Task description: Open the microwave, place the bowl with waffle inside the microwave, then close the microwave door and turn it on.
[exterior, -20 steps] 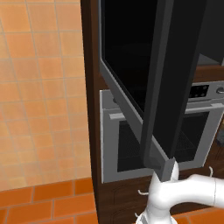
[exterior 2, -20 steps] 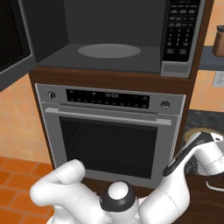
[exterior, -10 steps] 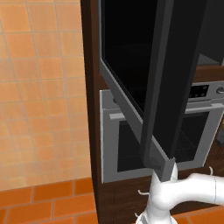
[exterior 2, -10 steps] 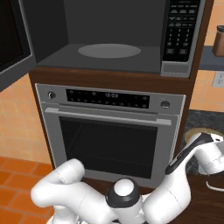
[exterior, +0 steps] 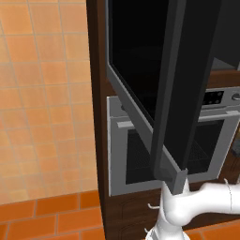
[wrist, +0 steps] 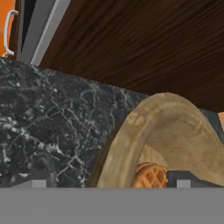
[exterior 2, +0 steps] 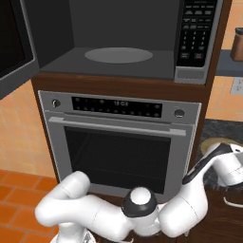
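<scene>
The microwave [exterior 2: 118,42] stands open, with its grey cavity and round glass plate bare. Its door [exterior 2: 14,42] is swung out to the left and appears edge-on in the left base view [exterior: 183,93]. The bowl with waffle [wrist: 175,131] sits on a dark marble counter [wrist: 43,118], tan, with a golden grid waffle [wrist: 151,175] inside. My gripper [wrist: 111,180] is open, very close to the bowl. Its two fingertips [wrist: 41,179] stand wide apart on either side of the near rim. In the right base view the bowl's rim [exterior 2: 216,141] peeks out behind my forearm at the right.
A silver oven [exterior 2: 118,156] with a bar handle sits under the microwave. The microwave keypad [exterior 2: 194,38] is on its right side. A dark wood cabinet wall [wrist: 131,43] rises just behind the bowl. A brown jar [exterior 2: 237,45] stands on a shelf at the far right.
The arm's elbow has crept slightly to the right. The door, the bowl and the open jaws stay as they were.
</scene>
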{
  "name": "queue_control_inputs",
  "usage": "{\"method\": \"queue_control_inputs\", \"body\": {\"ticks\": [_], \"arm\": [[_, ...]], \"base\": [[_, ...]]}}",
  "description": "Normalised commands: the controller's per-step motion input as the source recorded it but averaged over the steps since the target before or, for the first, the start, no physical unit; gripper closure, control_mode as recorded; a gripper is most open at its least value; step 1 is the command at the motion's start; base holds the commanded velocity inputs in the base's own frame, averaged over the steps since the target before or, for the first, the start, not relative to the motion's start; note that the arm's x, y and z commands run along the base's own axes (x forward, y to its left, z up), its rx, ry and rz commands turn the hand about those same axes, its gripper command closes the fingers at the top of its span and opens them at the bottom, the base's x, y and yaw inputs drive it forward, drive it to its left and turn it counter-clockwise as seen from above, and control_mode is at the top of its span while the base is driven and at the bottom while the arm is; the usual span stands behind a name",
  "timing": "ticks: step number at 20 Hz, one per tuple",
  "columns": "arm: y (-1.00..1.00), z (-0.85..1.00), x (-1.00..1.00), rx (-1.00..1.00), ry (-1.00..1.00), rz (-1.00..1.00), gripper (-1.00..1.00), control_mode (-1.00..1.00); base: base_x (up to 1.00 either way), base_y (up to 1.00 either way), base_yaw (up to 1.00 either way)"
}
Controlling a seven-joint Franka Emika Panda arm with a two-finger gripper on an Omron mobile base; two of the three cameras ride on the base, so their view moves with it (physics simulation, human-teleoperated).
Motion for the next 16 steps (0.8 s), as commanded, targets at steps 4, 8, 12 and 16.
{"method": "queue_control_inputs", "body": {"ticks": [4,8,12,16], "arm": [[-0.05,-0.14,0.01,0.0,-0.07,0.08,1.0,-1.0],[0.0,-0.02,-0.37,0.0,-0.12,0.18,1.0,-1.0],[0.02,0.15,-0.62,-0.02,-0.24,0.21,1.0,-1.0],[0.02,0.53,-0.56,-0.04,-0.14,0.14,1.0,-1.0]], "base": [[0.0,0.0,0.0],[0.0,0.0,0.0],[0.0,0.0,0.0],[0.0,0.0,0.0]]}}
